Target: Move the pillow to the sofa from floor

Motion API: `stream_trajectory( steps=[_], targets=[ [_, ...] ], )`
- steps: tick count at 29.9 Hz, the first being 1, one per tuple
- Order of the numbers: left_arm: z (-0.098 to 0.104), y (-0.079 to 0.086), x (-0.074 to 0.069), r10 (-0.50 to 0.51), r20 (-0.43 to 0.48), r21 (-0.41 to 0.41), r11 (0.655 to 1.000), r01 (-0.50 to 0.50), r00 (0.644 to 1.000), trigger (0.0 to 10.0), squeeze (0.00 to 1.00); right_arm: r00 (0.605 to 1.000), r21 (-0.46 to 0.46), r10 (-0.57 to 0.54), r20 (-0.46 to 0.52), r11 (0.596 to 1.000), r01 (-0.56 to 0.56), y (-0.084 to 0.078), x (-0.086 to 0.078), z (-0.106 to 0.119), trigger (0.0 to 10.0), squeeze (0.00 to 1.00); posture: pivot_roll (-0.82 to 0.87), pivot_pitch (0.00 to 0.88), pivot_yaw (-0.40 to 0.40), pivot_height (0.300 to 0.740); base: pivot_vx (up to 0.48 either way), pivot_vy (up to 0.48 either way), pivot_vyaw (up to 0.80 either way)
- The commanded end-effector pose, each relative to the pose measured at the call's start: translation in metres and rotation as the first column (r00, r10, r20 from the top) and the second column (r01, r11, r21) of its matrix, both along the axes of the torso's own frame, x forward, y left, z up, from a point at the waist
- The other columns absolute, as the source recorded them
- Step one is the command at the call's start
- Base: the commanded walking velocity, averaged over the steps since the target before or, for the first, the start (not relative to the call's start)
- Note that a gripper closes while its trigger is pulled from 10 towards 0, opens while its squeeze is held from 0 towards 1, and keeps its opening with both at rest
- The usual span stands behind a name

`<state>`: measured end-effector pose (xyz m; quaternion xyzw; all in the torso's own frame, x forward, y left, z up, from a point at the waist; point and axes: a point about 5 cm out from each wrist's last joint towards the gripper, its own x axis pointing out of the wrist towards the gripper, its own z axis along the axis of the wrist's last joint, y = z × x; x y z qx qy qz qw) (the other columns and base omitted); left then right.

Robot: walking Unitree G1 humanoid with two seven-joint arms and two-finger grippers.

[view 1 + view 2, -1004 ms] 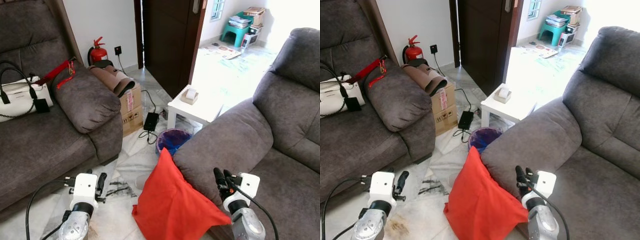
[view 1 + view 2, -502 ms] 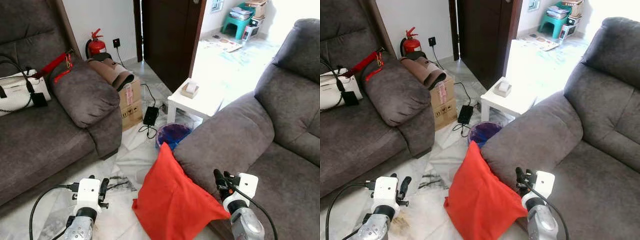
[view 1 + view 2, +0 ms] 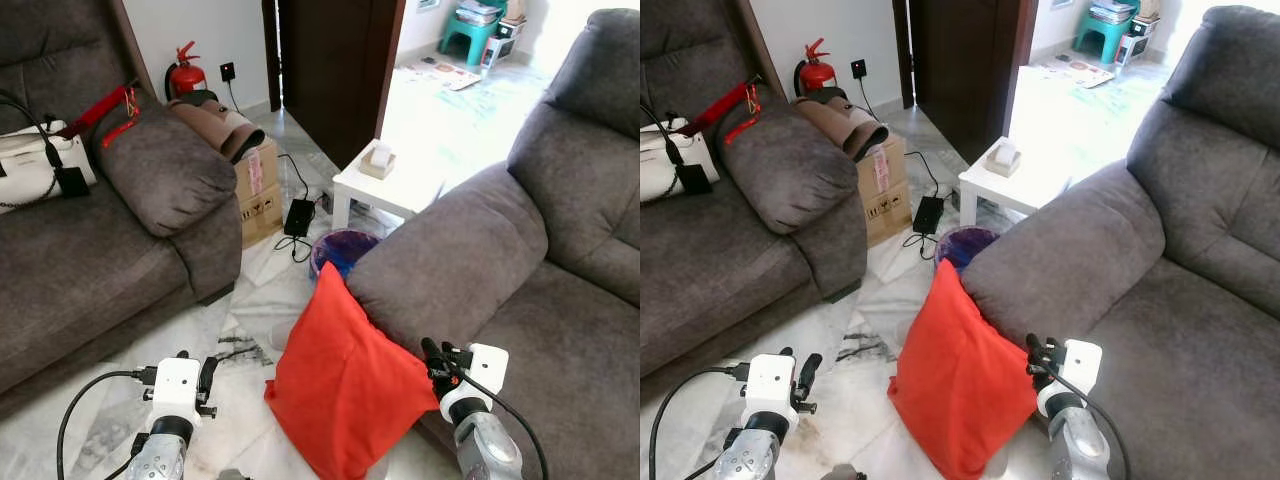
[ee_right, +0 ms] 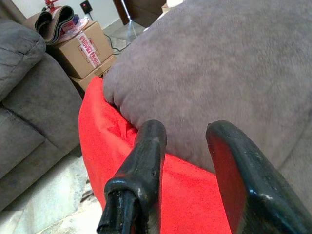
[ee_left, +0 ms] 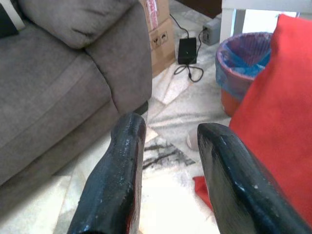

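Observation:
A red pillow (image 3: 345,385) stands on the marble floor, leaning against the armrest of the grey sofa (image 3: 455,265) on my right. My left gripper (image 3: 207,377) hangs low over the floor to the pillow's left, open and empty; in the left wrist view the left gripper (image 5: 170,127) has the pillow (image 5: 280,112) beside one finger. My right gripper (image 3: 435,357) sits at the pillow's right edge by the armrest, open. The right wrist view has the right gripper (image 4: 187,129) pointing at the seam where the pillow (image 4: 146,165) meets the armrest (image 4: 219,63).
A second grey sofa (image 3: 100,250) with a white handbag (image 3: 30,170) stands on the left. Ahead are a cardboard box (image 3: 260,190), a purple bin (image 3: 340,262), a white side table (image 3: 395,185), a fire extinguisher (image 3: 187,78) and a dark door (image 3: 335,70).
The whole picture has shifted as the camera moved and tilted down a little. The pillow stays against the armrest, and both grippers hold about the same places.

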<state>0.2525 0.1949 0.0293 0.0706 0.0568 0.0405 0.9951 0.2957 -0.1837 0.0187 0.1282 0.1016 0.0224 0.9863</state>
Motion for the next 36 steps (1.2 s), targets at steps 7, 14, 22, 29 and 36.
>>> stream_trajectory(
  steps=[7,14,22,29,36],
  targets=[
    [-0.005,-0.001,0.0,-0.01,-0.029,0.001,1.0,0.01,1.0,10.0,0.0,1.0,-0.006,0.019,-0.007,1.0,-0.019,0.004,0.001,-0.001,10.0,0.0,0.08,0.155,0.01,0.65,0.0,0.0,0.0],
    [-0.002,-0.004,-0.001,-0.027,-0.008,-0.006,1.0,0.027,1.0,10.0,0.0,0.999,-0.012,0.039,-0.022,0.999,-0.039,0.006,0.001,-0.002,10.0,0.0,0.08,0.151,0.01,0.637,0.0,0.0,0.0],
    [-0.003,-0.005,-0.002,-0.035,-0.018,-0.004,0.999,0.035,0.999,10.0,0.0,0.998,0.017,0.068,-0.004,0.998,-0.068,0.011,-0.001,-0.002,10.0,1.0,0.08,0.136,0.011,0.632,0.0,0.0,0.0],
    [-0.005,-0.006,-0.002,-0.05,-0.029,-0.011,0.999,0.05,0.998,10.0,0.0,0.995,-0.004,0.095,-0.003,0.995,-0.095,0.014,-0.001,-0.003,10.0,1.0,0.08,0.13,0.016,0.632,0.0,0.0,0.0],
    [-0.005,-0.007,0.001,-0.096,-0.039,-0.015,0.995,0.096,0.995,10.0,0.0,0.991,-0.008,0.133,0.002,0.991,-0.133,0.018,-0.001,-0.002,10.0,1.0,0.08,0.139,0.014,0.632,0.0,0.0,0.0]
  ],
)
